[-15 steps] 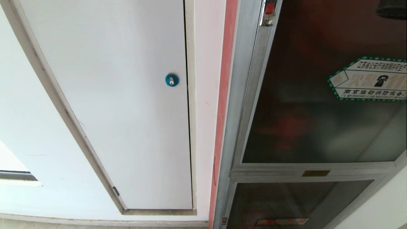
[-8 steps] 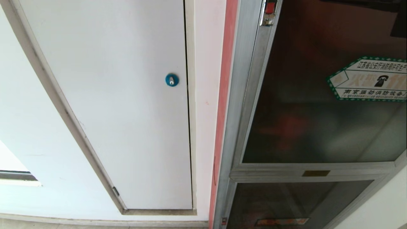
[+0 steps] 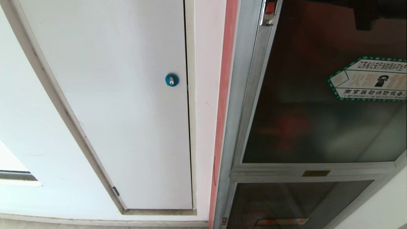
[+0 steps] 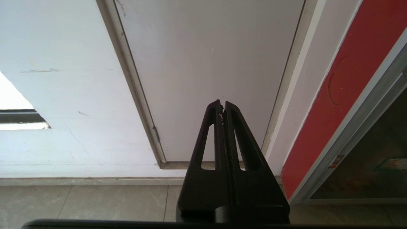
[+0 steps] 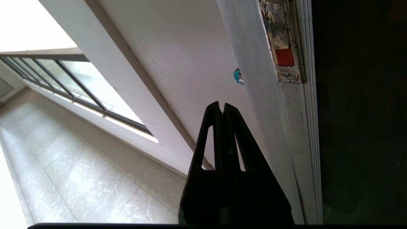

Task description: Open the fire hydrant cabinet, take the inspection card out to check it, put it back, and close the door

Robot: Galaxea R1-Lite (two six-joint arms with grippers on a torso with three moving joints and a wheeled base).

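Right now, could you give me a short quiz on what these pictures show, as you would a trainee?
1. True or false: the door of the fire hydrant cabinet stands open.
2. What colour is the round lock on the white panel door?
A. red
B. blue
C. green
3. Fill in: in the right wrist view, the right tool has its fingers ____ and holds nothing, close to the small red latch.

Key:
1. False; the glass door sits shut in its silver frame.
2. B.
3. Shut. The left tool, held well above the floor, is shut too.
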